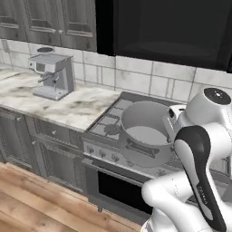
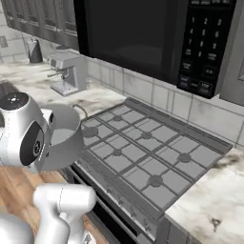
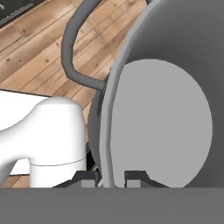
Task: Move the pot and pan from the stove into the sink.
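The grey metal pot (image 1: 144,132) hangs upright at the stove's front left edge, its open mouth facing up. My gripper (image 3: 110,177) is shut on the pot's rim (image 3: 106,131), one fingertip on each side of the wall, and its curved handle (image 3: 70,52) arches above. From the right base view the pot (image 2: 64,136) sits just left of the stove (image 2: 143,152), partly behind my arm. The stove grates (image 1: 110,118) are bare where they show. The pan and the sink are out of view.
A grey coffee machine (image 1: 52,74) stands on the marble counter (image 1: 59,104) left of the stove. A black microwave (image 2: 143,33) hangs over the burners. The oven door (image 1: 118,188) and wooden floor (image 3: 39,48) lie below the pot.
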{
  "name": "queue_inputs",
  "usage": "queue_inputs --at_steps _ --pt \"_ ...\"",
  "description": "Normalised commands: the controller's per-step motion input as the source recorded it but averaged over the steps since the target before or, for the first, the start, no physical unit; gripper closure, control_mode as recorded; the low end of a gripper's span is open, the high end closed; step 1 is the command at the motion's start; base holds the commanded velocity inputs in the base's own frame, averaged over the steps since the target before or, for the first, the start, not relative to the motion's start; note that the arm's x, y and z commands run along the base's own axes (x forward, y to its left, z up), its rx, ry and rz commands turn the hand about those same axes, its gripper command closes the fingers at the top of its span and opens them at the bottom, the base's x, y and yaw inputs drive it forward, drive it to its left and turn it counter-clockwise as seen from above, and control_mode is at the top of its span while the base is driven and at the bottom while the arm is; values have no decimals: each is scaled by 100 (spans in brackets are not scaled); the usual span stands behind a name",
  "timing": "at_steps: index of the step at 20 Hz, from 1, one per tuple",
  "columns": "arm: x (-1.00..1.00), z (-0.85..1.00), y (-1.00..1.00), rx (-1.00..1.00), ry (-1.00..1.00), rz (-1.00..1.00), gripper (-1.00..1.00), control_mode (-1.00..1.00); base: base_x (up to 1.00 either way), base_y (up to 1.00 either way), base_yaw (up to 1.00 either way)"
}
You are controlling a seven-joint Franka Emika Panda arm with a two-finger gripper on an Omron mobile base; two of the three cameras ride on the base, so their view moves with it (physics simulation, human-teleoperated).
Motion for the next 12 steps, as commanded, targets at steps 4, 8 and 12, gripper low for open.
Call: queue_inputs --at_steps 4,8,12 --pt "0 0 0 0 0 0 100 100 -3 0 50" --pt "0 0 0 0 0 0 100 100 -3 0 50" --pt "0 0 0 0 0 0 100 100 -3 0 50"
